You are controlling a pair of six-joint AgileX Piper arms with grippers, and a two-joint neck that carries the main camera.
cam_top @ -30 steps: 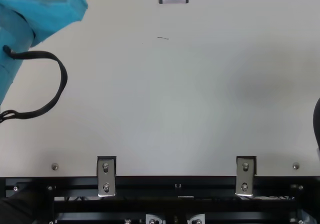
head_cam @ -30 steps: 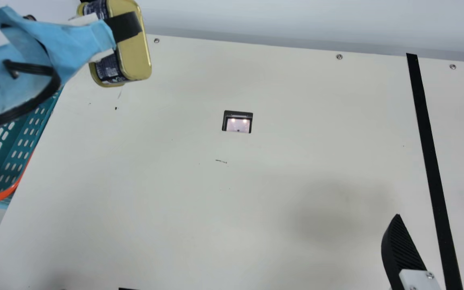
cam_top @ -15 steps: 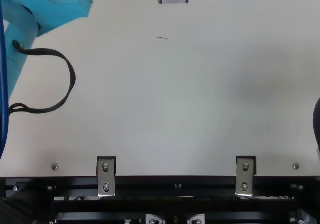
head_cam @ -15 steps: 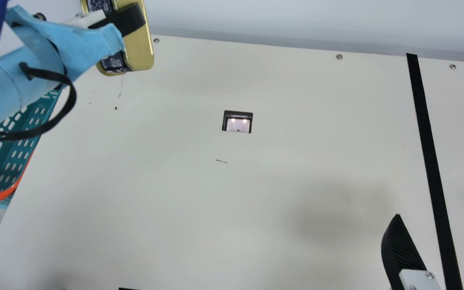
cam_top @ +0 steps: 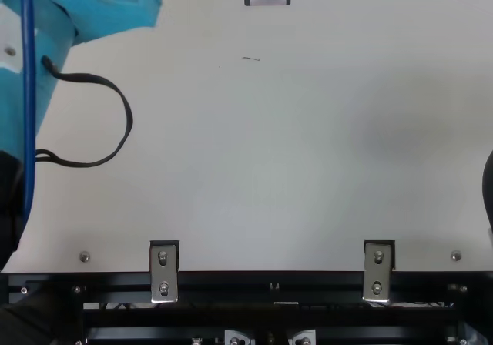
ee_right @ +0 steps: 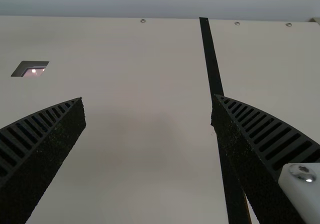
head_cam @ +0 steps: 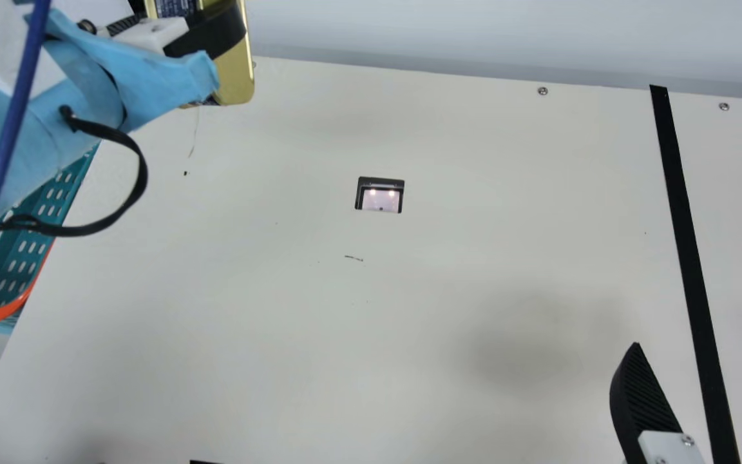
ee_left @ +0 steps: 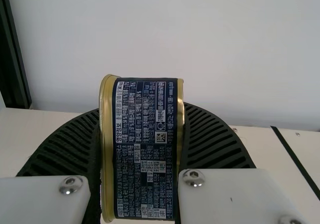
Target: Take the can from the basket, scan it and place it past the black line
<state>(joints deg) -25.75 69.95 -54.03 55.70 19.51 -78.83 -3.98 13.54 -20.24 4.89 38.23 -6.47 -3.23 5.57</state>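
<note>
Gold metal and navy print show on the can (head_cam: 236,76), held up at the far left of the main view by the left gripper (head_cam: 192,18). Its two ribbed fingers are clamped on the can from opposite sides, and in the left wrist view the printed side, with a gold rim along each edge, faces the camera between them.

The left arm wears a light blue cover (head_cam: 87,84), with a black cable (head_cam: 142,187) looping out from it and a blue cable (head_cam: 10,122) crossing in front. Partly beneath that arm lies a teal perforated basket (head_cam: 17,258) with an orange-red edge.

Set into the cream tabletop (head_cam: 409,322) is the scanner window (head_cam: 380,198), two lights glowing in it. The can is well apart from it, on the scanner's side of the black line (head_cam: 686,245).

The right gripper (head_cam: 697,358) is at the near right, by the black line, its fingers released and spread wide. Behind the tabletop's far edge, dotted with screws (head_cam: 542,91), stands a pale wall (head_cam: 474,38).
</note>
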